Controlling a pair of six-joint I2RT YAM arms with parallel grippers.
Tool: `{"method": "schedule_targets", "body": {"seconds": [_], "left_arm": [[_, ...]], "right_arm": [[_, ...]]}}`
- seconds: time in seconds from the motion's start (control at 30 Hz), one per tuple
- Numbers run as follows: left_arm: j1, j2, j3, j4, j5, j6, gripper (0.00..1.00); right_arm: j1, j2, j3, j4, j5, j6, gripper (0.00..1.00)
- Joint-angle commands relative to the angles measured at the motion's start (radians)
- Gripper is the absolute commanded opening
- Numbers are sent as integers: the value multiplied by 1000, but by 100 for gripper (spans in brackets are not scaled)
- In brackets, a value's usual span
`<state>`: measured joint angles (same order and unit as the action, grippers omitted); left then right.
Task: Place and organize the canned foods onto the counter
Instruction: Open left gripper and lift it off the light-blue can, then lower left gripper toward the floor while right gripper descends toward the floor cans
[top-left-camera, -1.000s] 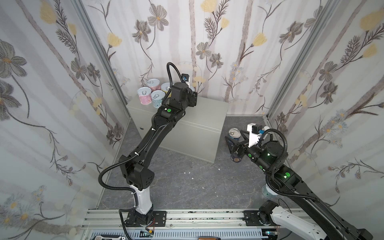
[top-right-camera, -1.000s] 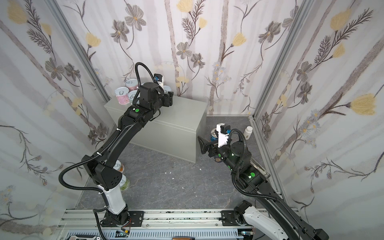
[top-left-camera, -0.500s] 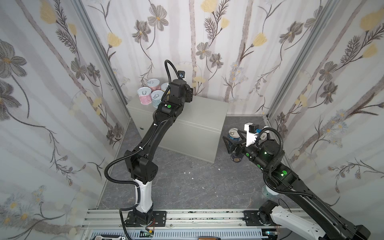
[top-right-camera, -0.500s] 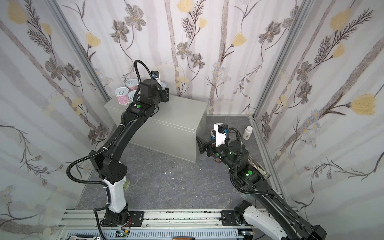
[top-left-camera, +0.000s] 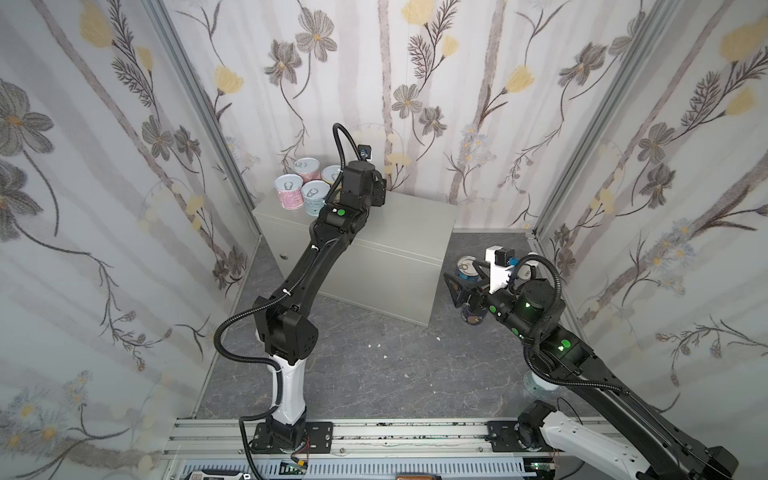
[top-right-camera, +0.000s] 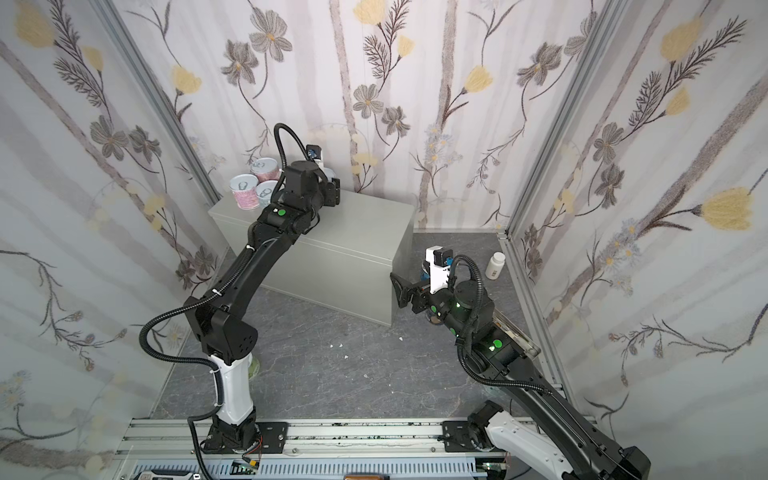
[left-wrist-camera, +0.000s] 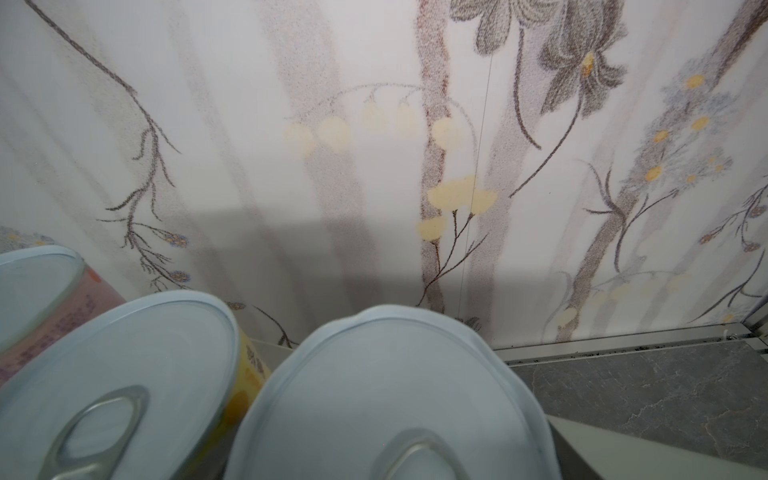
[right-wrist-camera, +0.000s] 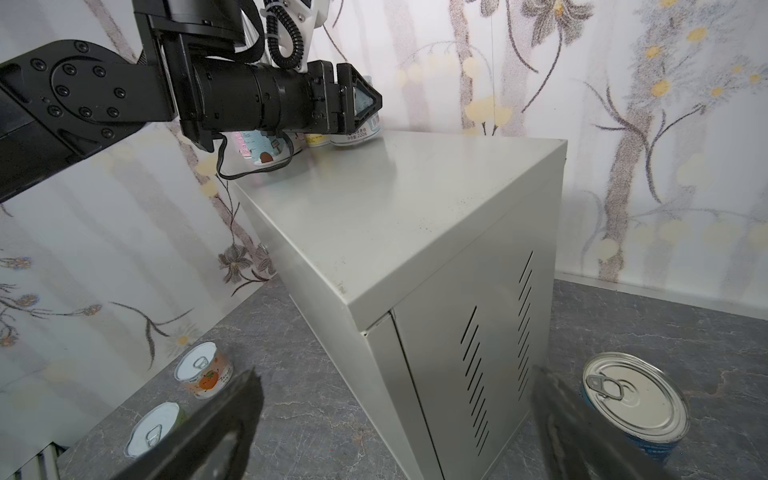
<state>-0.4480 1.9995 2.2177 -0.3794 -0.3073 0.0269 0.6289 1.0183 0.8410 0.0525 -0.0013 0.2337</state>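
The counter (top-left-camera: 411, 224) (top-right-camera: 365, 224) (right-wrist-camera: 395, 199) is a light-grey metal box. Several pastel canned foods stand at its far left corner, among them a pink one (top-left-camera: 289, 197) and a pale blue one (top-left-camera: 314, 197). My left gripper (top-left-camera: 380, 191) (top-right-camera: 334, 193) (right-wrist-camera: 359, 104) is shut on a pale-labelled can (right-wrist-camera: 357, 133) (left-wrist-camera: 390, 395), which is down on the counter top beside a yellow can (left-wrist-camera: 124, 374). My right gripper (top-left-camera: 465, 278) (right-wrist-camera: 395, 432) hangs open and empty by the counter's right end. A blue can (top-left-camera: 467, 266) (right-wrist-camera: 631, 399) stands on the floor beside it.
A dark navy can (top-left-camera: 473, 318) stands on the floor under my right wrist. Two more cans, one orange-printed (right-wrist-camera: 203, 374) and one green (right-wrist-camera: 153, 428), stand on the floor left of the counter. A white pill bottle (top-right-camera: 495, 266) stands by the right wall.
My left arm has stretched further towards the counter's back with the can still in its grip. My right gripper has drifted slightly left, still open.
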Motion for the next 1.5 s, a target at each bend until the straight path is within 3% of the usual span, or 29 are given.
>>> {"method": "schedule_targets", "body": {"seconds": [0.0, 0.57, 1.03, 1.23, 1.47], "left_arm": [[2, -1, 14, 62, -27, 12, 72], [1, -4, 4, 62, -42, 18, 88], [-31, -38, 108, 62, 0, 14, 98], [-69, -103, 115, 61, 8, 17, 99], [-130, -260, 7, 62, 3, 35, 100]], "right_arm": [[0, -1, -6, 46, -14, -4, 100], [0, 2, -14, 55, -26, -5, 100], [-2, -5, 24, 24, -44, 0, 100], [-3, -36, 53, -47, -9, 15, 100], [-2, -96, 82, -146, 24, 42, 100]]}}
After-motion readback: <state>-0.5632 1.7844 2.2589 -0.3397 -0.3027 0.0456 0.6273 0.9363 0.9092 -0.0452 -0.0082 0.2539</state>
